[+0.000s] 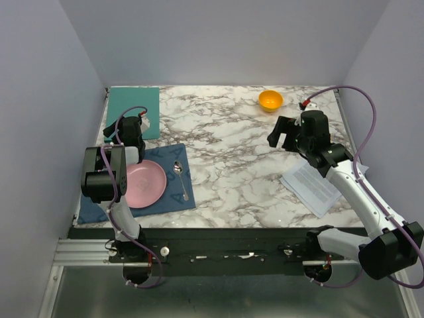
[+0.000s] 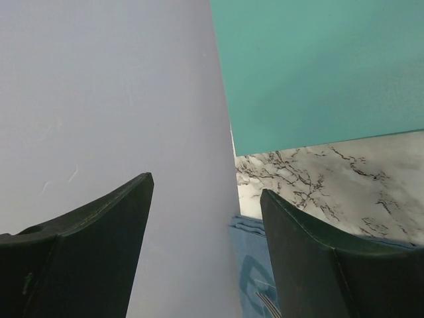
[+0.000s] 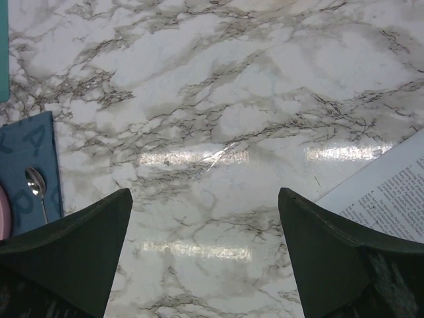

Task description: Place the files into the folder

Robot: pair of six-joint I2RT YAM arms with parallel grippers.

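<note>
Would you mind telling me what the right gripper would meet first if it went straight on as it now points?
Probably the bare marble table: only tabletop shows ahead between the open jaws of the right gripper, with the files and the placemat off to either side. Depth is unclear.

files (image 1: 310,187): right part under right arm (image 1: 351,185), print too small to read | right wrist: files (image 3: 391,199) cut by right edge, pink plate (image 3: 1,215) a sliver at left edge | folder (image 1: 129,105): near edge partly behind left arm (image 1: 130,138) | left wrist: folder (image 2: 318,73) cut by top and right edges
</note>
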